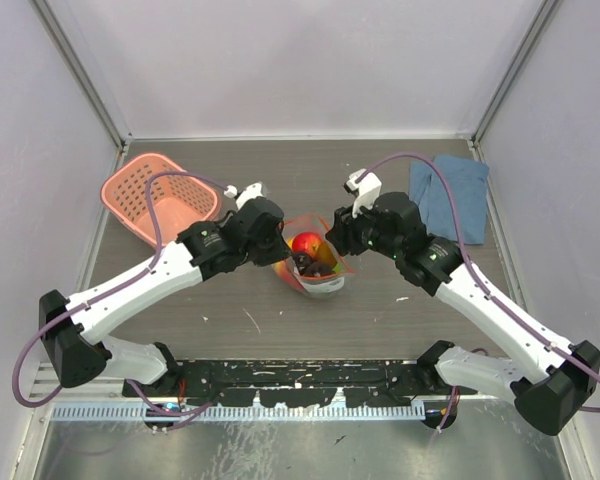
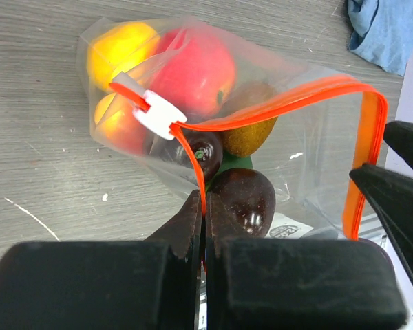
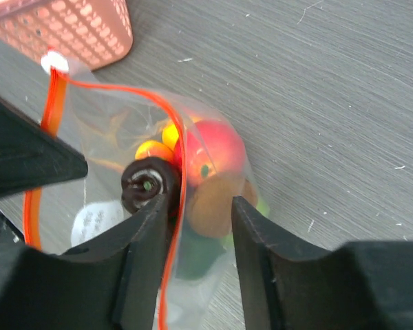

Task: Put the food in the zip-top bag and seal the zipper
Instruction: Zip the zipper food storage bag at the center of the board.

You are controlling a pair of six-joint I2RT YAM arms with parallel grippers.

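Zip-top bag (image 1: 321, 276) lies at the middle of the table (image 1: 270, 325), mouth gaping, between the two grippers. All the food (image 2: 193, 69) that shows is already inside it, and no piece shows on the table's bare surface in the overhead view, so the loading looks done. What is left is the seal. The zipper (image 2: 289, 103) is still parted: from the white slider (image 2: 158, 113), parked at one end, one orange-red lip runs along the top of the mouth and the other drops away toward the near edge.

The left gripper (image 2: 202, 207) is fully closed, pinching that lower lip of the zipper. The right gripper (image 3: 201, 214) stands partly open, its jaws straddling the bag's wall and strip at the opposite end of the mouth and clamping nothing.

Counted: one zip-top bag with one slider, and seven pieces of food as far as the crinkled plastic lets me tell, namely one red, one yellow, one orange, one brown, one green and two dark. One pink basket (image 1: 130, 200) sits toward the far left corner, and one blue cloth (image 1: 450, 195) toward the far right corner.
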